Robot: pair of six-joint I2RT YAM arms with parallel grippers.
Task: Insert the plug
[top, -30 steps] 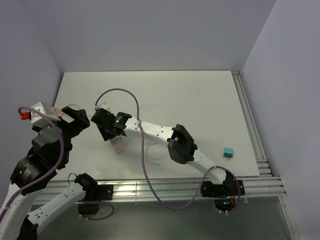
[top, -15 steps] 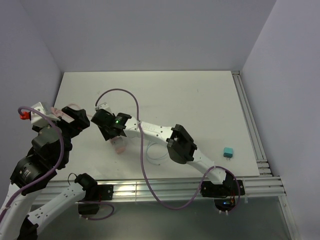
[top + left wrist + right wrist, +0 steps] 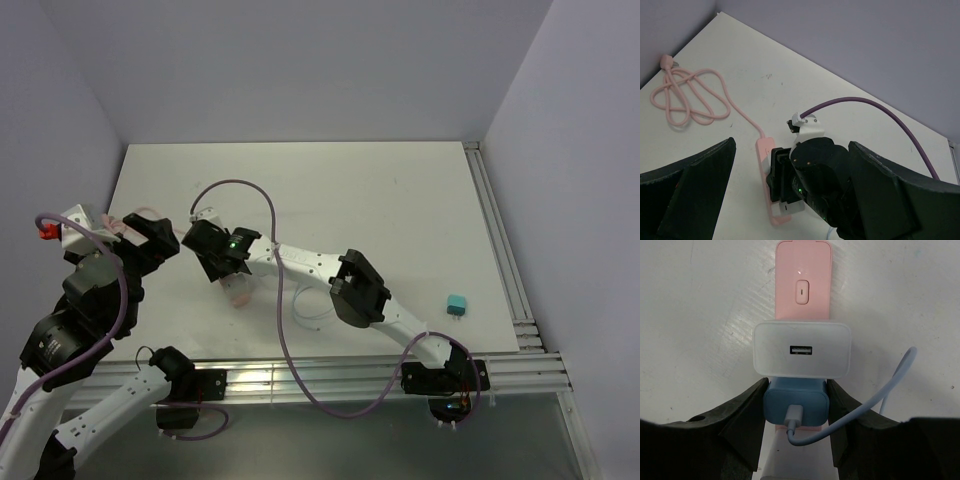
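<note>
Right claw [image 3: 796, 390] is pinched on the blue adapter [image 3: 796, 401] sitting on the pink socket strip [image 3: 803, 275], just beside a white charger [image 3: 802, 350]. The plug [image 3: 793, 416] on its thin pale wire [image 3: 890, 385] looks seated in that adapter's face. Left claw [image 3: 792, 145] hangs wide open, empty; I'd press straight down, keeping the adapter square to the strip and the wire loop clear.

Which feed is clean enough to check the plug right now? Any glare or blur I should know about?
Right wrist: evenly lit and sharp on the plug and blue adapter; its own fingers are dark. Left wrist: fingers loom black and soft, and the right gripper hides most of the pink strip. Top external: glare on the near rail; plug hidden.
</note>
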